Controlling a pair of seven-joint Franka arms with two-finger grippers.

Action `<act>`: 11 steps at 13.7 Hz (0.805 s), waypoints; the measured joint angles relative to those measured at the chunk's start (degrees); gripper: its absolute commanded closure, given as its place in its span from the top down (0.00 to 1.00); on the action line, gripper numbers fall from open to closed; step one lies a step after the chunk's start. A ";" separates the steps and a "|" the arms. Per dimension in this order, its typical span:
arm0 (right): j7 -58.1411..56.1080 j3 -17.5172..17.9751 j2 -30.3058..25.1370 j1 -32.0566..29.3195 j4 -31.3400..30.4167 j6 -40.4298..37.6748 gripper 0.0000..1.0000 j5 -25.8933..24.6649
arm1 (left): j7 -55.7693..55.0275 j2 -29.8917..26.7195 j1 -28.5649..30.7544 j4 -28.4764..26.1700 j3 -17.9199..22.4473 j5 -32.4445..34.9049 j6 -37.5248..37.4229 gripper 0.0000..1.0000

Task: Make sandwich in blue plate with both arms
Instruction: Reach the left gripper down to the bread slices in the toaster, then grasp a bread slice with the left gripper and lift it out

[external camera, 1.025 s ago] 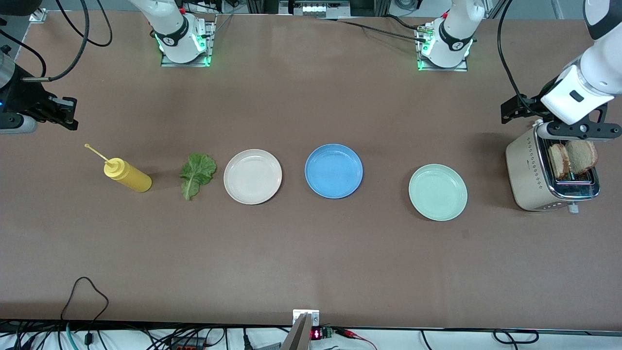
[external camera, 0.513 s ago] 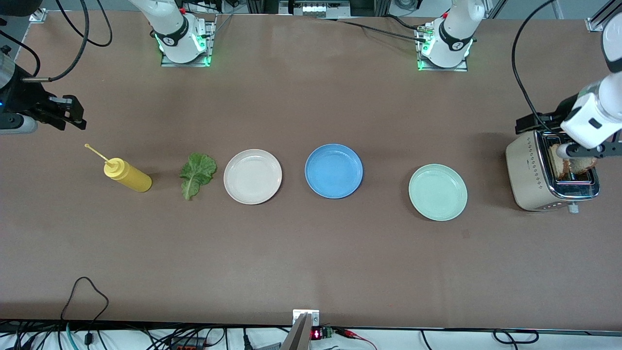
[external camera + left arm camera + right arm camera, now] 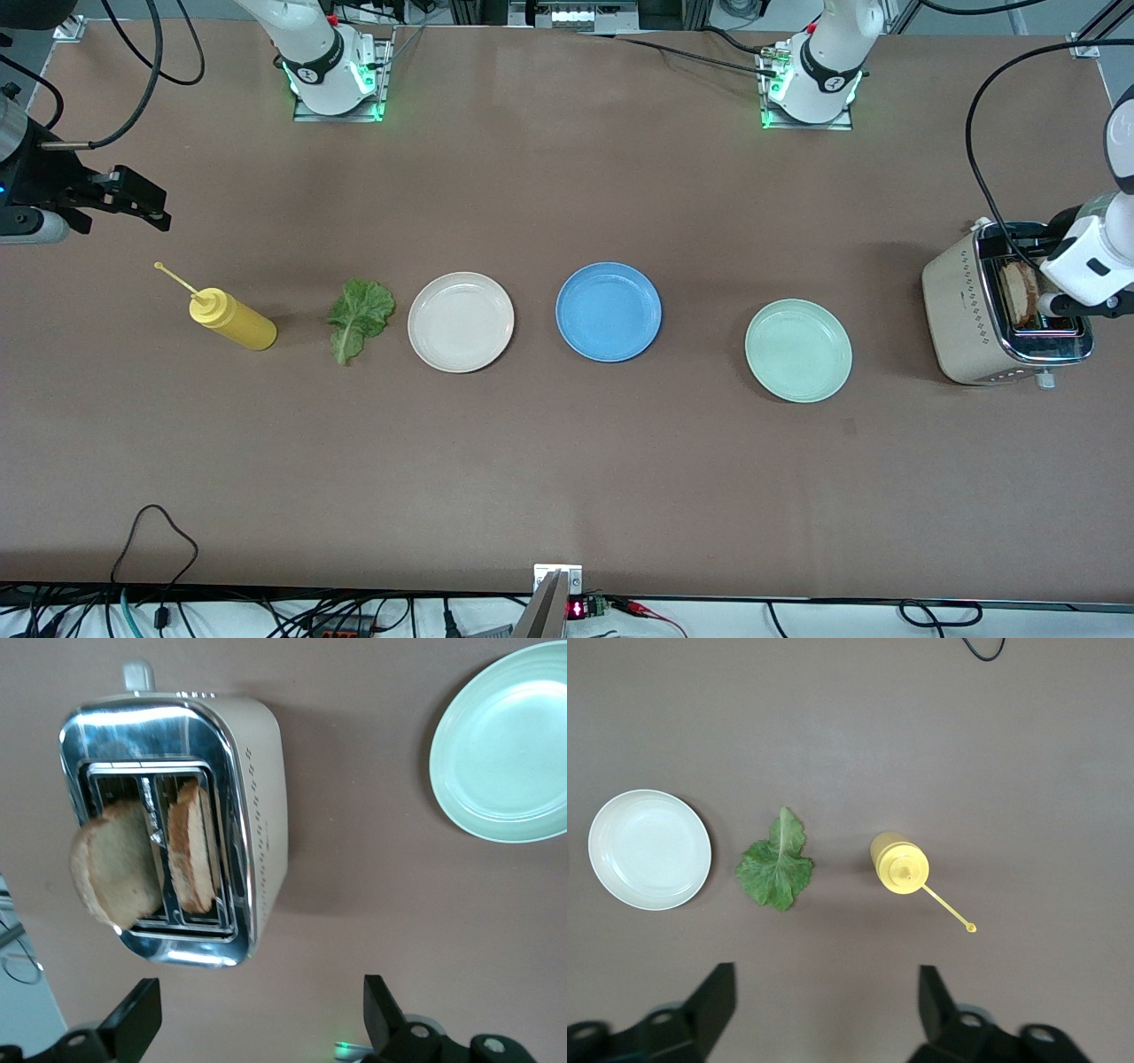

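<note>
Left wrist view, two bread slices point(image 3: 146, 859) in toaster point(image 3: 239, 824), one leaning

Two bread slices point(image 3: 146, 864) in toaster point(image 3: 257, 797), mint plate point(image 3: 505, 744)

We are counting three plates on the table: one blue plate point(image 3: 609, 311), one cream-white plate point(image 3: 461, 321) and one mint-green plate point(image 3: 798, 350). We are seeing one lettuce leaf point(image 3: 359, 318) and one yellow squeeze bottle point(image 3: 232, 320). One toaster point(image 3: 961, 315) is holding two bread slices, the first slice point(image 3: 115, 864) leaning out of its slot and the second slice point(image 3: 193, 860) standing in the neighbouring slot. We are counting four robot arms.
</note>
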 measured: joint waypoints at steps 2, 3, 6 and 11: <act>0.00 0.01 0.00 0.00 0.00 0.00 0.16 0.00 | 2.18 0.42 0.36 -0.03 0.01 0.52 2.08 0.99; 0.00 0.01 0.00 0.00 0.00 0.00 0.11 0.00 | 3.28 0.42 0.64 -0.13 0.02 0.57 3.24 0.99; 0.00 0.02 0.00 0.00 0.00 0.00 0.00 0.96 | 7.08 0.45 1.68 -1.13 0.02 0.63 8.66 0.99; 0.00 0.02 0.00 0.00 0.00 0.00 0.50 1.29 | 10.45 -0.38 5.11 -9.26 0.06 0.66 21.96 1.00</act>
